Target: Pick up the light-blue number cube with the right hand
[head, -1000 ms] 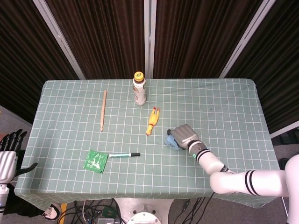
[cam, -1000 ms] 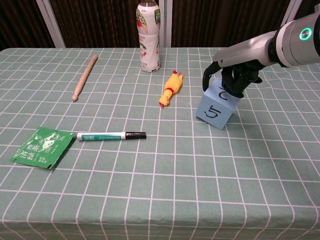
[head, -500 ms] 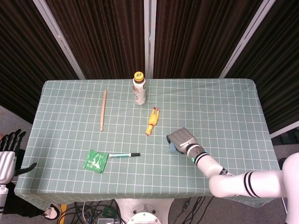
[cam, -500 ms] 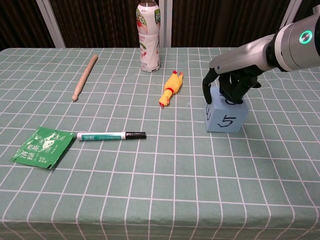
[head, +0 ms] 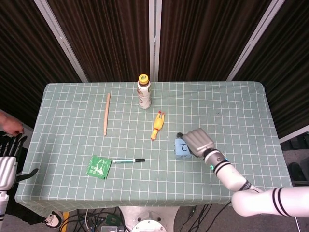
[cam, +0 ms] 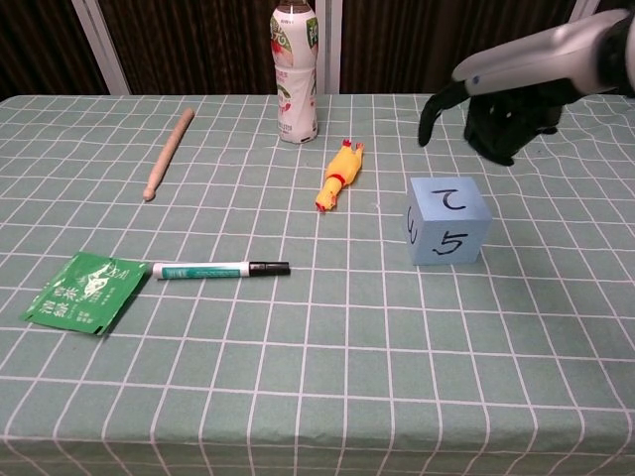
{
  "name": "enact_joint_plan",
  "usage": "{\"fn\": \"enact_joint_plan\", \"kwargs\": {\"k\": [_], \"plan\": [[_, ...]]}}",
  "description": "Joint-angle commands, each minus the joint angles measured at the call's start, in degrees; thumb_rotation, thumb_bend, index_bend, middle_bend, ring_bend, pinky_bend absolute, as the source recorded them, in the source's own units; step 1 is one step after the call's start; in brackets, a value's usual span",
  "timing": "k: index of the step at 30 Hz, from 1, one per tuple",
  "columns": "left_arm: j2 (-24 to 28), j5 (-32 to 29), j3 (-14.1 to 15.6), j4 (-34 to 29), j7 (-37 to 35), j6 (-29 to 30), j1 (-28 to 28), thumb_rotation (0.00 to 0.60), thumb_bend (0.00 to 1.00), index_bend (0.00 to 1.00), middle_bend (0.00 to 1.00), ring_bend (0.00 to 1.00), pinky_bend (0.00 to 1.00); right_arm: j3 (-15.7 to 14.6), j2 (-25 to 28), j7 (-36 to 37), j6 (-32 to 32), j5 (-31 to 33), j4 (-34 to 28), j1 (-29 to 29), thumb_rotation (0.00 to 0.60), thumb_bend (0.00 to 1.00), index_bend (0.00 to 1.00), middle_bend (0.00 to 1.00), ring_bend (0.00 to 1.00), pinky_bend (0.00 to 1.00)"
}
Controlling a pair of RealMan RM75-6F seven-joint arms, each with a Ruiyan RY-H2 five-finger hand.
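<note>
1. Our right hand (cam: 506, 119) hovers just above and behind the light-blue number cube (cam: 448, 221); its fingers (cam: 434, 105) are curved and apart, holding nothing and clear of the cube.
2. The cube sits flat on the worktop (cam: 327, 347), a "5" facing our chest camera, right of the middle and near the yellow rubber chicken (cam: 339, 175).
3. To grip it well, we judge we should lower the hand straight down with thumb and fingers on opposite faces, low enough to squeeze the sides squarely, so the cube neither tips nor slides.
4. Further out lie a marker pen (cam: 220, 268), a green packet (cam: 83, 292), a wooden stick (cam: 169, 152) and a bottle (cam: 295, 71).
5. Our left hand (head: 8, 162) hangs off the worktop's left edge, fingers apart, empty.
</note>
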Motion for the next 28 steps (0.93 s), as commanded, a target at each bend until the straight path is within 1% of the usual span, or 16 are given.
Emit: {"fn": "enact_joint_plan", "kwargs": {"k": [1, 4, 7, 8, 9, 10, 11, 12, 13, 14, 15, 16, 19, 21, 24, 28], "plan": [[-0.15, 0.1, 0.1, -0.87, 0.8, 0.02, 0.01, 0.6, 0.06, 0.03, 0.0, 0.0, 0.0, -5.04, 8.04, 4.22, 14.2, -15.18, -4.98, -12.83, 0.6, 1.0, 0.21, 1.0, 0.85, 0.74], [-0.51, 0.05, 0.23, -1.94, 1.89, 0.0, 0.09, 0.6, 0.06, 0.03, 0.0, 0.0, 0.0, -8.86, 9.23, 8.58, 23.93, -25.14, -2.0, -23.03, 0.6, 1.0, 0.23, 1.0, 0.85, 0.74], [-0.82, 0.14, 0.37, -2.68, 3.17, -0.24, -0.04, 0.6, 0.06, 0.03, 0.0, 0.0, 0.0, -10.67, 7.77, 15.83, 30.59, -30.76, 4.81, -32.14, 0.6, 1.0, 0.24, 0.99, 0.84, 0.74], [-0.86, 0.28, 0.4, -2.95, 3.55, -0.26, -0.1, 0.6, 0.06, 0.03, 0.0, 0.0, 0.0, -10.69, 6.83, 18.51, 32.24, -31.82, 7.36, -34.63, 0.6, 1.0, 0.24, 0.96, 0.81, 0.72], [-0.88, 0.43, 0.4, -3.25, 3.94, -0.21, -0.17, 0.6, 0.06, 0.03, 0.0, 0.0, 0.0, -10.73, 5.76, 21.25, 33.62, -32.91, 10.14, -37.01, 0.6, 0.97, 0.23, 0.89, 0.76, 0.69], [-0.9, 0.68, 0.38, -3.67, 4.42, -0.04, -0.23, 0.6, 0.06, 0.03, 0.0, 0.0, 0.0, -10.91, 4.34, 25.03, 34.82, -34.3, 13.97, -39.93, 0.6, 0.83, 0.19, 0.76, 0.63, 0.61], [-0.9, 0.85, 0.37, -3.97, 4.77, 0.12, -0.24, 0.6, 0.06, 0.03, 0.0, 0.0, 0.0, -10.99, 3.24, 27.66, 35.58, -35.27, 17.06, -41.94, 0.6, 0.62, 0.12, 0.6, 0.47, 0.5], [-0.91, 1.04, 0.37, -4.27, 5.12, 0.28, -0.25, 0.6, 0.06, 0.03, 0.0, 0.0, 0.0, -10.86, 2.06, 30.07, 36.21, -35.75, 20.0, -43.84, 0.6, 0.45, 0.07, 0.47, 0.35, 0.42], [-0.92, 1.32, 0.42, -4.58, 5.59, 0.5, -0.25, 0.6, 0.06, 0.03, 0.0, 0.0, 0.0, -10.45, 0.44, 32.96, 36.55, -35.73, 23.35, -46.1, 0.6, 0.24, 0.02, 0.29, 0.18, 0.28], [-0.97, 1.56, 0.47, -4.73, 5.94, 0.67, -0.24, 0.6, 0.06, 0.03, 0.0, 0.0, 0.0, -9.97, -0.76, 34.8, 37.03, -35.77, 25.69, -47.66, 0.6, 0.12, 0.0, 0.16, 0.08, 0.17], [-1.05, 1.77, 0.55, -4.83, 6.25, 0.83, -0.21, 0.6, 0.06, 0.03, 0.0, 0.0, 0.0, -9.25, -2.15, 36.27, 38.08, -35.98, 28.21, -49.2, 0.6, 0.04, 0.0, 0.05, 0.02, 0.07], [-1.18, 1.98, 0.67, -5.0, 6.52, 0.98, -0.14, 0.6, 0.06, 0.03, 0.0, 0.0, 0.0, -8.07, -4.3, 37.88, 40.06, -36.36, 31.65, -51.3, 0.6, 0.01, 0.0, 0.0, 0.0, 0.01], [-1.56, 2.58, 0.96, -5.3, 6.89, 1.43, 0.03, 0.6, 0.06, 0.03, 0.0, 0.0, 0.0, -5.61, -9.12, 41.65, 44.37, -37.58, 38.78, -55.95, 0.6, 0.0, 0.0, 0.0, 0.0, 0.0], [-1.79, 2.93, 1.06, -5.3, 7.07, 1.88, 0.19, 0.6, 0.06, 0.03, 0.0, 0.0, 0.0, -4.8, -10.58, 42.91, 45.09, -37.94, 41.41, -57.87, 0.6, 0.0, 0.0, 0.0, 0.0, 0.0], [-2.02, 3.06, 1.07, -5.21, 7.36, 2.09, 0.26, 0.6, 0.06, 0.03, 0.0, 0.0, 0.0, -3.89, -11.29, 43.73, 44.03, -38.16, 43.03, -59.77, 0.6, 0.0, 0.0, 0.0, 0.0, 0.0], [-2.03, 3.18, 1.07, -5.29, 7.51, 2.24, 0.31, 0.6, 0.06, 0.03, 0.0, 0.0, 0.0, -2.55, -11.48, 44.01, 42.25, -38.79, 43.23, -61.33, 0.6, 0.0, 0.0, 0.0, 0.0, 0.0]]}}
